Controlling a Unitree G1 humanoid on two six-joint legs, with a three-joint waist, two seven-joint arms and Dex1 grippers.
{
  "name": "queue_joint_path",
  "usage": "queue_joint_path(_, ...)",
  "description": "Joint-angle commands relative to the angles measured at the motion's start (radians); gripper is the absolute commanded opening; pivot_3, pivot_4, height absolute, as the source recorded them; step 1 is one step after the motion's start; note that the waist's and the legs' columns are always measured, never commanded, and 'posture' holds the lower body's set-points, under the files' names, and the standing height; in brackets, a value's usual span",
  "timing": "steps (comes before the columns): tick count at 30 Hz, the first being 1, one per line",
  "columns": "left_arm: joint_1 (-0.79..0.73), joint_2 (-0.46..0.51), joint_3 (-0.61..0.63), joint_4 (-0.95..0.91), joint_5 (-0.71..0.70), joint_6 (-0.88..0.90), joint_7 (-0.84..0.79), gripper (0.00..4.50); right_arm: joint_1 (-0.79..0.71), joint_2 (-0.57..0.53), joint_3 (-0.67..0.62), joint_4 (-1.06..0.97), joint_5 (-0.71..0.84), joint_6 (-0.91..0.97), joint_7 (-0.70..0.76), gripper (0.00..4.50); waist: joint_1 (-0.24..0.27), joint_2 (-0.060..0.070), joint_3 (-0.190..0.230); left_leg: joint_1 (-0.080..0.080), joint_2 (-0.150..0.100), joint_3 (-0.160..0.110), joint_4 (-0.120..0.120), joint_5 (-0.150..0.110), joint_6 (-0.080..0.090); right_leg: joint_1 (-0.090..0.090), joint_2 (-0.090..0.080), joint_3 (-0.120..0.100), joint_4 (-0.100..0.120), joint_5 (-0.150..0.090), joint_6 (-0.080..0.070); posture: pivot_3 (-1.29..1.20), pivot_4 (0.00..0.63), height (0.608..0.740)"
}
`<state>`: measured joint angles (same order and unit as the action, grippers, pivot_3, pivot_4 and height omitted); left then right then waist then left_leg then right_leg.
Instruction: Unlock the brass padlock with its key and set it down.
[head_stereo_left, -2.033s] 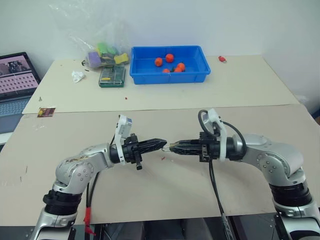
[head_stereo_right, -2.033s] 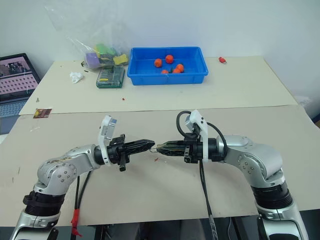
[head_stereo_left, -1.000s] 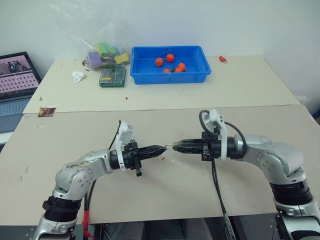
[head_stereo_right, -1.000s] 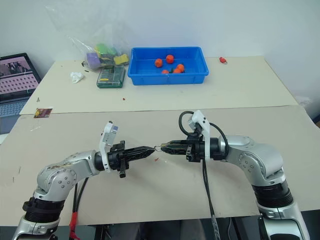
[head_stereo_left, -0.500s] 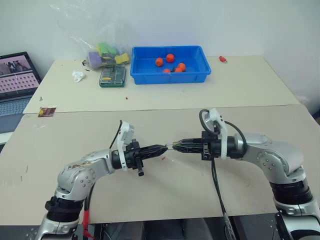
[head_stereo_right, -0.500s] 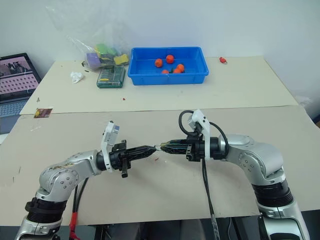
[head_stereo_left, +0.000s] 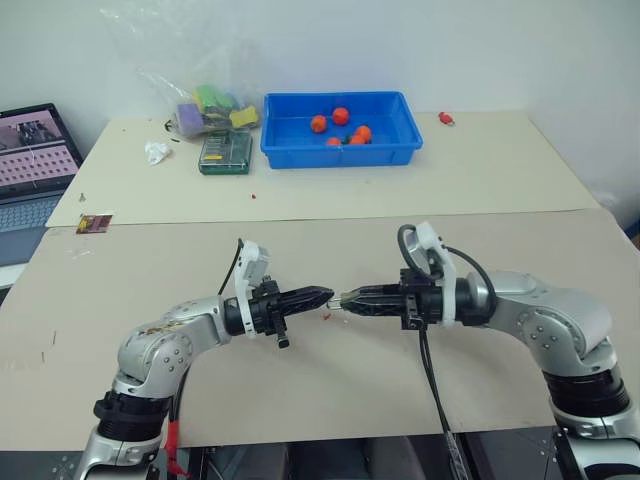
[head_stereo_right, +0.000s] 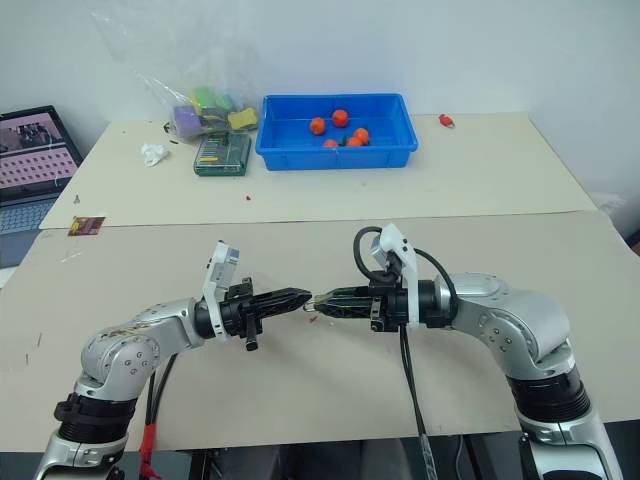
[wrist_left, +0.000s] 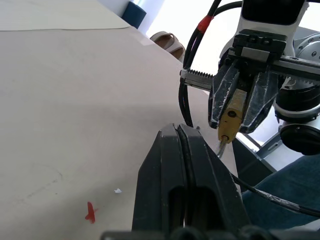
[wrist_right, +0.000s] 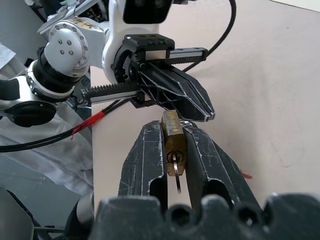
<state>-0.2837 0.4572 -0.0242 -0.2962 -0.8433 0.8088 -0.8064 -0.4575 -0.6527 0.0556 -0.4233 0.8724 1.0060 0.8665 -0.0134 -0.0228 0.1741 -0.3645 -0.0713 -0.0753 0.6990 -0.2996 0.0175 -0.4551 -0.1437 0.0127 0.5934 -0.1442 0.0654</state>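
The brass padlock (wrist_right: 172, 137) is clamped between my right gripper's (wrist_right: 172, 128) fingers, above the beige table (head_stereo_left: 330, 370). The key (wrist_right: 178, 180), thin and silvery, sticks out of the padlock's end that faces the right wrist. From the left wrist view the padlock (wrist_left: 231, 117) shows a thin silvery pin at its near end. My left gripper (head_stereo_left: 328, 294) is shut with nothing visible in it. Its tip points at my right gripper (head_stereo_left: 346, 298), almost touching, and lies just beside the padlock.
A blue bin (head_stereo_left: 340, 156) with red-orange balls stands at the back. Left of it are a green box (head_stereo_left: 224, 152), a clear bag of coloured items (head_stereo_left: 205, 105) and a laptop (head_stereo_left: 35, 150). A red speck (wrist_left: 90, 212) lies on the table under the grippers.
Both grippers stay tip to tip in nearly the same spot. The left elbow has shifted a little over the two seconds.
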Motion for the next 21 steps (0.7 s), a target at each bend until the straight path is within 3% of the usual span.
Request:
queue_joint_path(1, -0.01, -0.01, -0.006, -0.011, 0.009, -0.023, -0.01, 0.07, -0.019, -0.002, -0.035, -0.035, 0.03, -0.002, -0.008, 0.21, 0.0, 0.0, 0.0, 0.0, 0.0, 0.0, 0.0, 0.0, 0.0, 0.0, 0.0, 0.0, 0.0, 0.0, 0.0, 0.0, 0.15, 0.74)
queue_joint_path(21, 0.03, -0.04, 0.006, -0.033, 0.048, -0.023, -0.001, 0.07, -0.049, 0.003, -0.019, 0.022, -0.022, -0.031, -0.022, 0.21, 0.0, 0.0, 0.0, 0.0, 0.0, 0.0, 0.0, 0.0, 0.0, 0.0, 0.0, 0.0, 0.0, 0.0, 0.0, 0.0, 0.15, 0.74)
